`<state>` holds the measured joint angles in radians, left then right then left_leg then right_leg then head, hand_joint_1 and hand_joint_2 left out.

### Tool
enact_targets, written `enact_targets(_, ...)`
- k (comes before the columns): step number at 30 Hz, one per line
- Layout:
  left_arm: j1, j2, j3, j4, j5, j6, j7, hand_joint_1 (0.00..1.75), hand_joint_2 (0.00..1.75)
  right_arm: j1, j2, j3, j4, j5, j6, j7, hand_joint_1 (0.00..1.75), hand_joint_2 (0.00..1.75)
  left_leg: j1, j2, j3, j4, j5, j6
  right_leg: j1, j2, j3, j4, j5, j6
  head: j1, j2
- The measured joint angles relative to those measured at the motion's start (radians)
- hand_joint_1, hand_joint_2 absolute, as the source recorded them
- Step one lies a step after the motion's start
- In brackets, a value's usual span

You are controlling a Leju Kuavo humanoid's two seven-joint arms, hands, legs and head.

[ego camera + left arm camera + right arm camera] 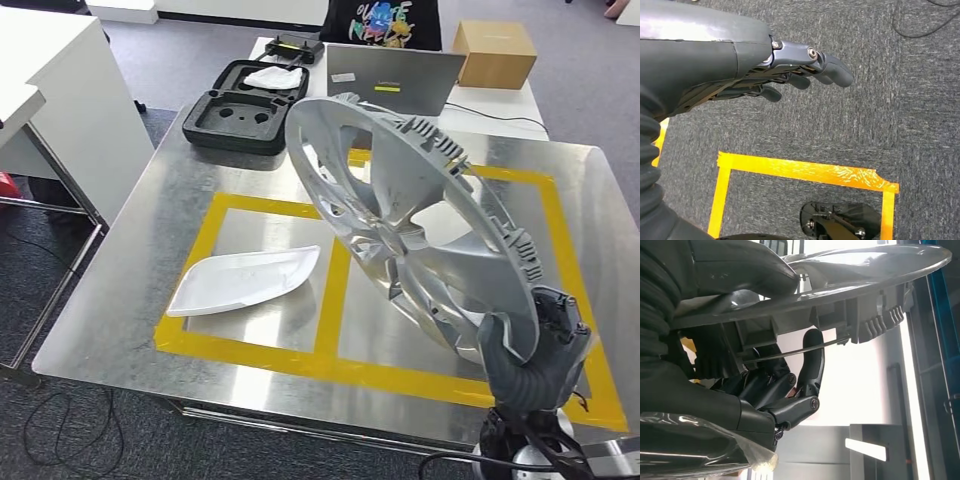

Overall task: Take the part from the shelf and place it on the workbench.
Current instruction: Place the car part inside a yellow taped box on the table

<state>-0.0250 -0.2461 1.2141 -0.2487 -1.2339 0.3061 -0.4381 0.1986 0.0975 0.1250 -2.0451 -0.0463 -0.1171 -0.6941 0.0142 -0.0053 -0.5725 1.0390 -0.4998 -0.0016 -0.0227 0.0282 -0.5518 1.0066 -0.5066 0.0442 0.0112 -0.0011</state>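
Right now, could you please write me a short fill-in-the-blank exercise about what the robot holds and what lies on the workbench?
1. The silver wheel cover is gripped by the robot's ____ hand.
2. The white part lies flat inside the ____ tape outline on the workbench.
3. The left hand hangs above grey ____ and holds nothing.

Missing words: right; yellow; carpet

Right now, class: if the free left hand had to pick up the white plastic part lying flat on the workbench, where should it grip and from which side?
Probably the white part's narrow pointed end, approached from the robot's left: it tapers there, and that side lies clear of the wheel cover the right hand holds.
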Motion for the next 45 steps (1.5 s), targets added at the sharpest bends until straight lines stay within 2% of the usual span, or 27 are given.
enact_targets(7,0.000,0.000,0.000,0.000,-0.018,0.000,-0.009,0.00,1.75,0.000,0.024,-0.055,-0.024,0.012,-0.010,0.000,1.75,1.75,0.001,0.000,0.000,-0.004,0.002,0.000,0.001,0.000,-0.003,0.003,0.000,-0.001,0.000,0.000)
enact_targets(10,0.000,0.000,0.000,0.000,-0.037,-0.003,-0.018,0.00,1.75,-0.006,0.014,-0.059,-0.031,0.189,-0.133,0.002,1.75,1.75,0.002,0.000,0.000,-0.004,0.002,0.000,0.002,0.000,-0.003,0.003,-0.001,-0.001,0.000,0.000)
enact_targets(14,0.000,0.000,-0.001,0.000,-0.065,-0.011,-0.028,0.00,1.75,-0.035,-0.047,-0.039,0.012,0.475,-0.334,0.056,1.75,1.75,0.002,0.000,0.000,-0.005,0.002,0.000,0.002,0.000,-0.003,0.004,-0.001,-0.002,0.000,0.000)
enact_targets(18,-0.001,0.003,-0.004,0.000,-0.085,-0.020,-0.034,0.00,1.75,-0.084,-0.125,-0.036,0.084,0.621,-0.419,0.152,1.75,1.75,0.002,0.000,0.000,-0.005,0.002,0.000,0.002,0.000,-0.003,0.004,-0.001,-0.002,0.000,0.000)
enact_targets(24,-0.004,0.009,-0.007,0.000,-0.108,-0.040,-0.034,0.00,1.75,-0.158,-0.254,-0.036,0.207,0.750,-0.373,0.309,1.75,1.75,0.002,0.000,0.000,-0.004,0.002,0.000,0.002,-0.001,-0.003,0.003,-0.001,-0.001,0.000,0.000)
enact_targets(29,-0.008,0.014,-0.011,0.000,-0.120,-0.059,-0.032,0.00,1.75,-0.207,-0.343,-0.037,0.304,0.781,-0.316,0.359,1.75,1.75,0.002,0.000,0.000,-0.004,0.002,0.000,0.002,-0.001,-0.003,0.003,-0.001,-0.001,0.000,0.000)
enact_targets(37,-0.010,0.019,-0.012,0.001,-0.122,-0.067,-0.032,0.00,1.75,-0.234,-0.398,-0.037,0.361,0.791,-0.301,0.373,1.75,1.75,0.002,0.000,0.000,-0.005,0.002,0.000,0.002,-0.001,-0.004,0.004,-0.001,-0.002,0.000,0.000)
enact_targets(45,-0.017,0.025,-0.029,0.002,-0.135,-0.118,-0.020,0.00,1.75,-0.305,-0.457,0.005,0.461,0.851,-0.150,0.405,1.75,1.75,0.002,0.000,0.000,-0.005,0.003,-0.001,0.002,0.000,-0.003,0.004,0.000,-0.001,0.000,0.000)
